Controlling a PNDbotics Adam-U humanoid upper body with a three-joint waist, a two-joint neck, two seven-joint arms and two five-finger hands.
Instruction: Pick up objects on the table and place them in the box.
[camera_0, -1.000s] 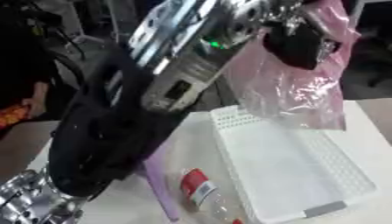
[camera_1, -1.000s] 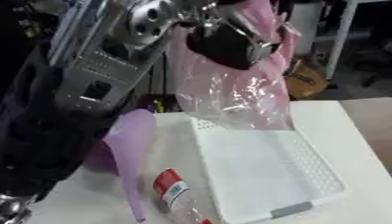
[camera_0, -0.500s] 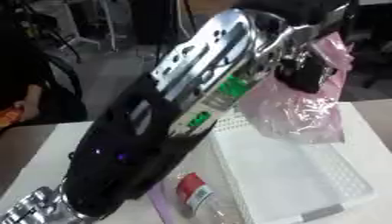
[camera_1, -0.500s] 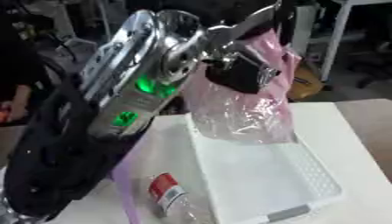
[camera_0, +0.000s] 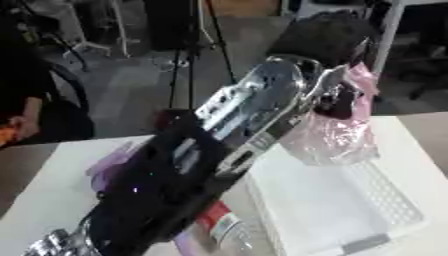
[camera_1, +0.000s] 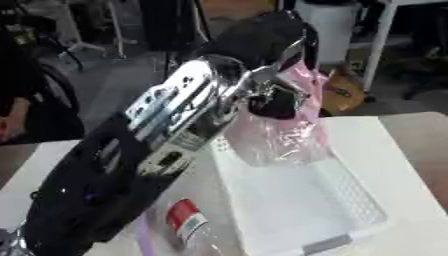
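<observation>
**Colours on the worktop**

The worktop (camera_1: 411, 150) is white. The box (camera_1: 350, 200) is white too, its walls patterned with small holes, with a grey tab at the near end. The bag (camera_1: 280, 135) is clear pink plastic with glossy creases. The left hand (camera_1: 278, 97) is silver, on an arm of silver and black. The bottle (camera_1: 188, 225) is clear with a red-and-white label. A purple thing (camera_0: 114, 162) shows beside the arm.
</observation>
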